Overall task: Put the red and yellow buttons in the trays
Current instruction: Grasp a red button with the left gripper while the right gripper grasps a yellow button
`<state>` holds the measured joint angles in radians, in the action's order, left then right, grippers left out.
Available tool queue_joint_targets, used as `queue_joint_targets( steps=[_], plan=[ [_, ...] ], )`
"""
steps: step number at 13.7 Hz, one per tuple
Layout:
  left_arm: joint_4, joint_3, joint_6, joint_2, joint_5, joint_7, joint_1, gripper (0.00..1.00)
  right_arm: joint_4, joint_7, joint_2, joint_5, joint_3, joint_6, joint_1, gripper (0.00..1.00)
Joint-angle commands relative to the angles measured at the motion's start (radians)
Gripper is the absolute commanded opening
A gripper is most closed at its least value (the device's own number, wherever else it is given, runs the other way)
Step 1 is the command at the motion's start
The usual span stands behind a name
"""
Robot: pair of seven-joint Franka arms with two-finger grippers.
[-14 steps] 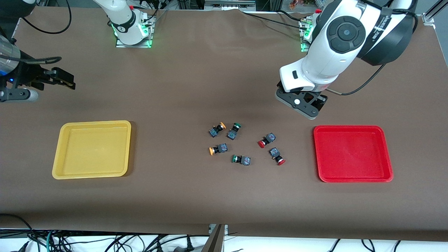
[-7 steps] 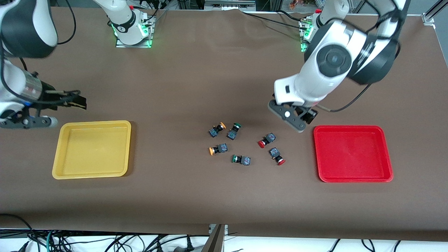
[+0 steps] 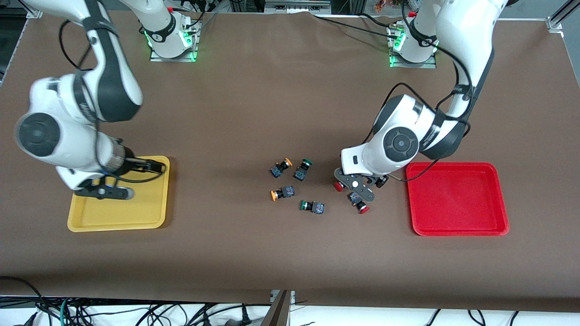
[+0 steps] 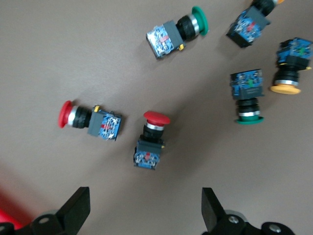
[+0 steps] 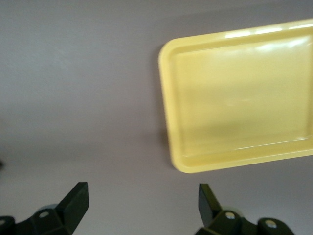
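Two red buttons lie near the red tray: one is partly under my left hand, the other is just nearer the camera. Two yellow buttons lie toward the yellow tray. My left gripper hangs open over the red buttons. In the left wrist view its open gripper is empty, with both red buttons lying on their sides ahead of it. My right gripper is open and empty, up by the yellow tray.
Two green-capped switches lie among the buttons; they also show in the left wrist view. A corner of the red tray shows beside the left fingers. Brown table cloth surrounds everything.
The left arm swung down from beside the red tray's corner to over the red buttons. The right arm swept in from the table's end to the yellow tray. Buttons and trays have not moved.
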<state>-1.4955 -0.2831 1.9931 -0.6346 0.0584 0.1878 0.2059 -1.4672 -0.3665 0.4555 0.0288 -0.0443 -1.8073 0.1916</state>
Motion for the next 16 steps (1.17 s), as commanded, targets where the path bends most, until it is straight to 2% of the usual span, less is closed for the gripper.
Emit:
queue_joint_targets(
  steps=[1,6,9,14,15,16],
  plan=[
    [0.005,0.002,0.038,-0.046,0.018,0.01,0.003,1.0,0.01,-0.182,0.066,-0.02,0.001,-0.062,0.074,1.0],
    [-0.086,0.002,0.168,-0.073,0.046,-0.011,0.004,1.0,0.012,-0.539,0.193,-0.02,0.001,-0.242,0.238,1.0],
    [-0.092,0.002,0.213,-0.109,0.09,-0.051,0.013,1.0,0.016,-0.721,0.268,-0.021,0.001,-0.36,0.325,1.0],
    [-0.091,0.002,0.236,-0.142,0.124,-0.096,0.023,1.0,0.018,-0.885,0.347,-0.02,0.001,-0.501,0.394,1.0],
    [-0.089,0.002,0.236,-0.142,0.124,-0.096,0.023,0.87,0.019,-0.905,0.356,-0.02,0.001,-0.521,0.404,0.99],
    [-0.089,0.002,0.236,-0.142,0.124,-0.096,0.023,0.69,0.018,-0.917,0.362,-0.02,0.001,-0.533,0.411,0.99]
  ],
)
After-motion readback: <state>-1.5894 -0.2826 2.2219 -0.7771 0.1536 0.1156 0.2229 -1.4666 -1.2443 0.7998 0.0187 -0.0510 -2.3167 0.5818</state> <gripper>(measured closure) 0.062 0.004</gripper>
